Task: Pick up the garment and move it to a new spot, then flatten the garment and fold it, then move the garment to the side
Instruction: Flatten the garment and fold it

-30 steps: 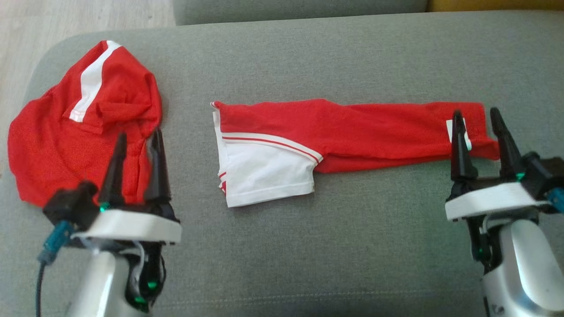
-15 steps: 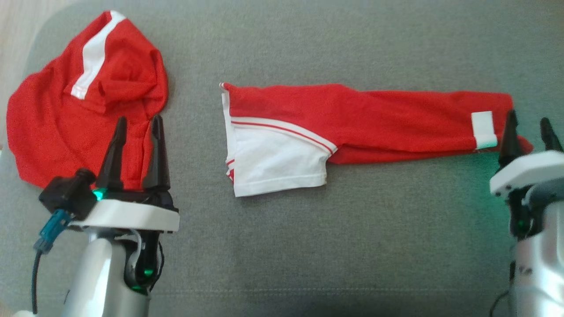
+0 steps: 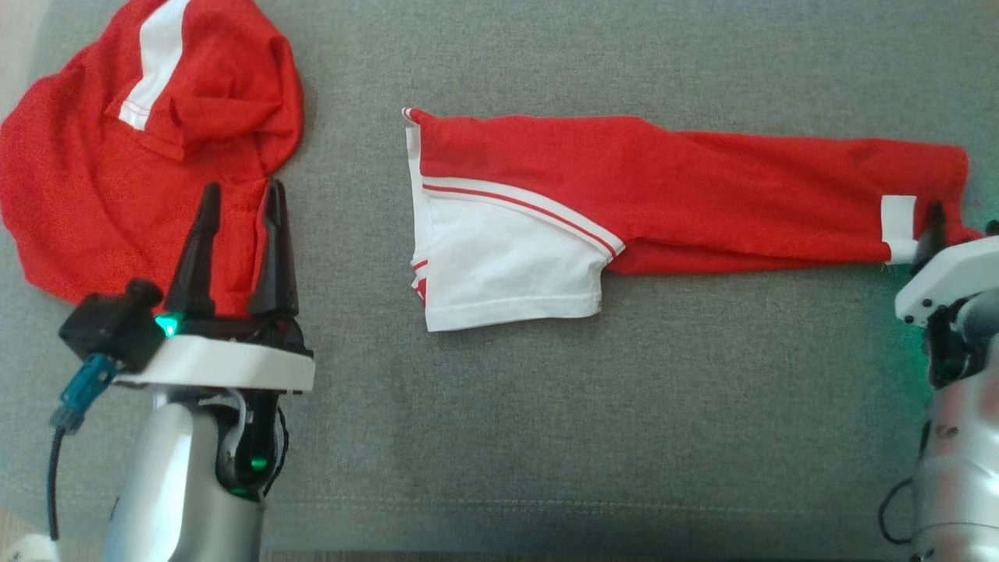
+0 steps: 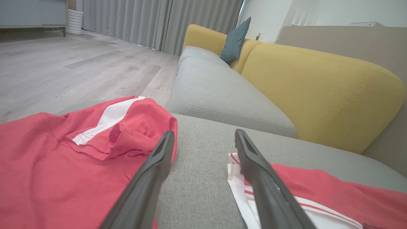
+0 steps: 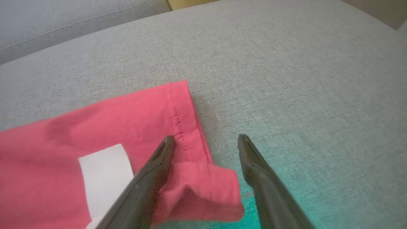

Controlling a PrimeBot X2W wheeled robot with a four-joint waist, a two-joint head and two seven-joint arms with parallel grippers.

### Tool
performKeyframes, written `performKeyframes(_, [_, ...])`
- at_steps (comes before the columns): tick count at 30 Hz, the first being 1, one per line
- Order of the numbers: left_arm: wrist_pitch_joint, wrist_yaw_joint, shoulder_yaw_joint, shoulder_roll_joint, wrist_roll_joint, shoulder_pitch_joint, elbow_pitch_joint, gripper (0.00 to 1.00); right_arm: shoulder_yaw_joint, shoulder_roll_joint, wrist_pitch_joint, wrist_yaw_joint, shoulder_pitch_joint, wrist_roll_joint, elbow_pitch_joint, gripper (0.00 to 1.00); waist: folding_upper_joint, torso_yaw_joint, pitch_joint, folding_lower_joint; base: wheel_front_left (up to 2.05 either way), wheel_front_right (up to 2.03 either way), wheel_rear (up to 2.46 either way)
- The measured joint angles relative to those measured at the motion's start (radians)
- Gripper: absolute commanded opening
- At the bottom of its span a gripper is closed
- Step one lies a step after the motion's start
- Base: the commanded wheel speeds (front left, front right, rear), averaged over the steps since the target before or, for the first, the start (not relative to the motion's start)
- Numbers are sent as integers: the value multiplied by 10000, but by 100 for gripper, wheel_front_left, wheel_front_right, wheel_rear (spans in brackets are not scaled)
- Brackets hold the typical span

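Garments number two: folded garment (image 3: 702, 195) and crumpled garment (image 3: 101, 172) on one sofa (image 3: 624, 406).

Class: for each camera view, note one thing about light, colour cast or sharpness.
Head view: soft overall, a green glow on the grey cushion beside the right claw. Right wrist view: a teal cast on the cushion between the fingers, which blur toward the bottom edge. Left wrist view: even daylight, the room crisp, the left claw blurring toward the bottom edge.
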Motion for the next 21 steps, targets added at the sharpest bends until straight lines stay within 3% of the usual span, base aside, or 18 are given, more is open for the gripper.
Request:
performKeyframes(18, [0,-167,694,-65,192,-402,2,100,431,-17,-173,0,-337,290,529,100,0,-184,397,0,0,0,0])
performKeyframes(19, [0,-169,713,-65,194,-441,0,100,466,-25,-169,0,-345,372,545,61,0,-190,402,0,0,0,0])
performKeyframes(20, [0,-169,732,-65,198,-463,-6,100,502,-29,-167,0,-348,430,554,0,0,-198,402,0,0,0,0])
performKeyframes(21, [0,-173,757,-65,224,-464,-6,100,545,-33,-151,0,-349,439,562,0,0,-206,397,0,0,0,0])
